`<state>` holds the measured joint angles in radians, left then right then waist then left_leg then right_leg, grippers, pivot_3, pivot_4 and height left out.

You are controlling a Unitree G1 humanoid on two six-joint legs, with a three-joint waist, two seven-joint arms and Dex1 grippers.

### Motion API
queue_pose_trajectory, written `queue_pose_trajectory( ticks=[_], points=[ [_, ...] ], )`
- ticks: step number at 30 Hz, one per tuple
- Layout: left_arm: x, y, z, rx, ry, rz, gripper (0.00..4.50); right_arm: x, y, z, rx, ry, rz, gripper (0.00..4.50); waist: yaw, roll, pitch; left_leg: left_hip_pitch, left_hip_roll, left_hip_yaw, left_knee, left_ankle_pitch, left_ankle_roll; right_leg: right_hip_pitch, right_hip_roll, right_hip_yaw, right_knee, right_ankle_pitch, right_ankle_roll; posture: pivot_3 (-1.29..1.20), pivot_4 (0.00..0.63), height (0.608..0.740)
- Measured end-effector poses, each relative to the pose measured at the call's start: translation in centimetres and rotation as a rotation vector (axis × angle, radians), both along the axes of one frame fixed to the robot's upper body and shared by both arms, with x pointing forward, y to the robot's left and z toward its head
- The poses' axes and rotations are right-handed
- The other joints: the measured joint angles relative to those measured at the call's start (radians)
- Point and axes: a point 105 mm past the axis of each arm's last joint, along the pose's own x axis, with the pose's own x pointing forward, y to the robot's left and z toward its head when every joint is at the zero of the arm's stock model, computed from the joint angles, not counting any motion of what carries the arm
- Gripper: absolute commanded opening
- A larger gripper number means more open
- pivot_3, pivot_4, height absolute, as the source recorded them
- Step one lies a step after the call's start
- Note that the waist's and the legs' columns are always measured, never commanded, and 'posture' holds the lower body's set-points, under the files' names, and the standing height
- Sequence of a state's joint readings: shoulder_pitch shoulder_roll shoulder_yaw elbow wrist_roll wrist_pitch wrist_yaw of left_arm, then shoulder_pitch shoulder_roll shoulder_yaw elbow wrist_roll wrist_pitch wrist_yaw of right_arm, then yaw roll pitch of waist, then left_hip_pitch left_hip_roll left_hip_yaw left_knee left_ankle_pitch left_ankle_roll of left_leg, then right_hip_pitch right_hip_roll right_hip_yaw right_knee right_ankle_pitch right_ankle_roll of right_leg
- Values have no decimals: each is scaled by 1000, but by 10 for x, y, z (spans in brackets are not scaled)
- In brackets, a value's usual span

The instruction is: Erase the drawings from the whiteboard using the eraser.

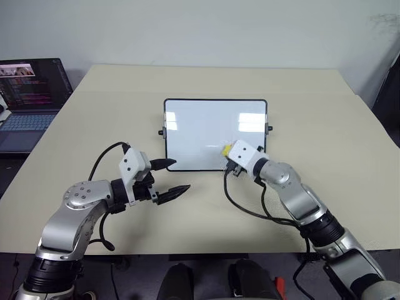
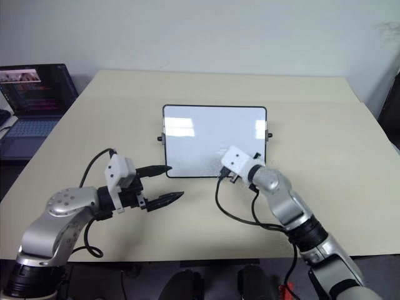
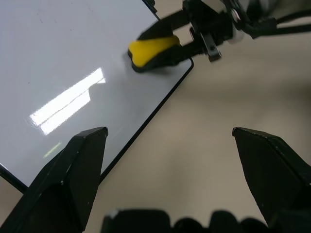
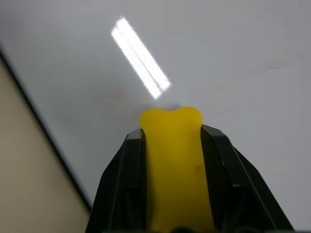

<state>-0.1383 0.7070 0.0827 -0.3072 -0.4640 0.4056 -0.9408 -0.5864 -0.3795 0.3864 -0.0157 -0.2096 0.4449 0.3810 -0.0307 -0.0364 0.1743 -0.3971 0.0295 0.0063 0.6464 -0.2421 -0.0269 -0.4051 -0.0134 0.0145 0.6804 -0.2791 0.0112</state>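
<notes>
A beige table (image 1: 75, 125) seen from above, described from left to right. At nine o'clock, off the table's left edge, an open laptop (image 1: 31, 94) with a lit screen.

At about seven o'clock, the left gripper (image 1: 169, 178) hovers over the bare table with its two black fingers spread wide and nothing between them. Its upper fingertip reaches just to the near left corner of the whiteboard (image 1: 200, 125).

The whiteboard lies flat at the centre of the table, black-framed, with glare bands across its glossy face. No bold red drawings are visible on it in the head views. In the right wrist view, only faint reddish smudges (image 4: 279, 64) show on the white surface, so the marks look largely wiped already.

At about five o'clock, the right gripper (image 1: 228, 153) is closed tight on the yellow eraser (image 4: 172, 160), squeezing it so that its free end bulges. The eraser is pressed against the board near its near right corner.

To finish the wiping well, the eraser probably needs to stay flat on the board under steady pressure, passing in short overlapping strokes over the remaining faint smudges. The left gripper could brace the frame to stop the board sliding.
</notes>
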Motion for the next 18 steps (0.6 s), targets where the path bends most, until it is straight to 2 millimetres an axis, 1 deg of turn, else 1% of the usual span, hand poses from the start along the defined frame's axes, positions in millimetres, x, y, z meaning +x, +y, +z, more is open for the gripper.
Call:
queue_pose_trajectory(
  ticks=[2,5,7,10,12,15,18],
  points=[
    [0,0,0,0,0,0,4500,3,-5,5,-1,-18,-18,1192,0,0,0,0,0,0,0,0,0,0,0,0,0,0,-1,0,150,740],
    [0,0,0,0,0,0,4500,1,-3,3,-15,6,9,1192,0,0,0,0,0,0,-1,0,0,0,0,0,0,2,-4,0,150,740],
    [0,0,0,0,0,0,4500,-5,-2,-4,-34,46,39,1192,0,0,0,0,0,0,-1,0,0,0,0,0,0,2,-4,0,150,740],
    [0,0,0,-1,0,-1,4500,-17,6,-21,-65,124,102,1192,-2,-1,0,0,0,0,-1,0,0,0,0,0,0,2,-3,0,150,740],
    [0,0,0,-1,0,0,4500,-20,8,-25,-64,135,105,1192,-2,-1,0,1,0,0,0,0,0,0,0,0,0,2,-3,0,150,740],
    [0,0,0,-1,-1,2,4500,-15,8,-20,-56,95,77,1192,-2,-1,0,1,0,0,0,1,1,0,0,0,0,1,0,0,150,740],
    [0,0,0,-1,-1,4,4500,-2,0,-5,-49,25,20,1192,0,-1,0,1,0,0,0,1,1,0,0,0,0,1,0,0,150,740]
  ],
)
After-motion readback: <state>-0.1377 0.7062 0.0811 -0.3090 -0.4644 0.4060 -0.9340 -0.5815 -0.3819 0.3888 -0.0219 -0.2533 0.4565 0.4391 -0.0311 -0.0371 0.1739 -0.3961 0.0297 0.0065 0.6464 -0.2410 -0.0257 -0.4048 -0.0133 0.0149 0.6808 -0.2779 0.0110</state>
